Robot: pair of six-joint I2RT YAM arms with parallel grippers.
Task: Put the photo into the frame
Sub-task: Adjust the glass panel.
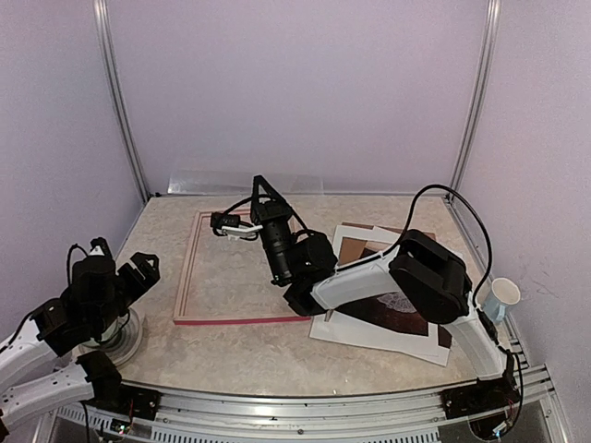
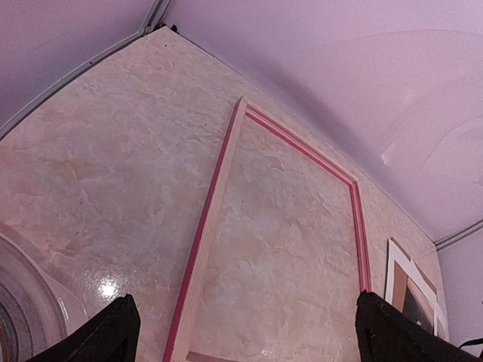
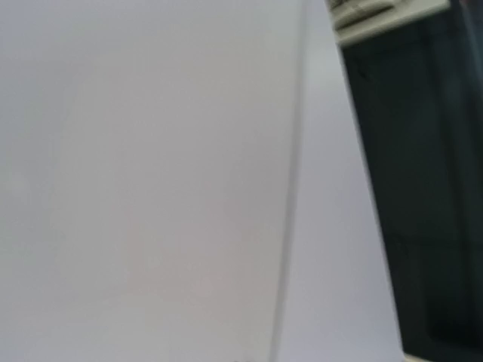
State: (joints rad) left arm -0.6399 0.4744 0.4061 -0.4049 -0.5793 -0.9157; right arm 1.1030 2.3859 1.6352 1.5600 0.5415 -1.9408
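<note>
Containers: a mug is standing at the right edge of the table [image 1: 277, 355], beside the right arm's base; its contents cannot be told. A clear round object [image 1: 125, 337] is sitting under the left arm, and its kind cannot be told.

The frame [image 1: 187, 268] is lying flat, centre-left. Its pink-red moulding is showing a paler edge, and bare table is showing through its opening.

The photo [image 1: 406, 317] is lying flat to the right of the frame, on a white mat [image 1: 360, 332], with a brown board [image 1: 355, 249] peeking out at the far side. The print is reading dark, reddish-brown and black, with a pale patch near its middle. The right arm's link is covering much of it.

The right claw [image 1: 261, 185] is pointing up toward the back wall above the frame, its fingers pressed together on nothing visible. The photo is lying well to the right of it, under the forearm. The right wrist view is showing mostly blurred wall.

The left claw [image 2: 249, 339] is spread wide and hanging just off the frame's near left corner, apart from it and well apart from the photo.
</note>
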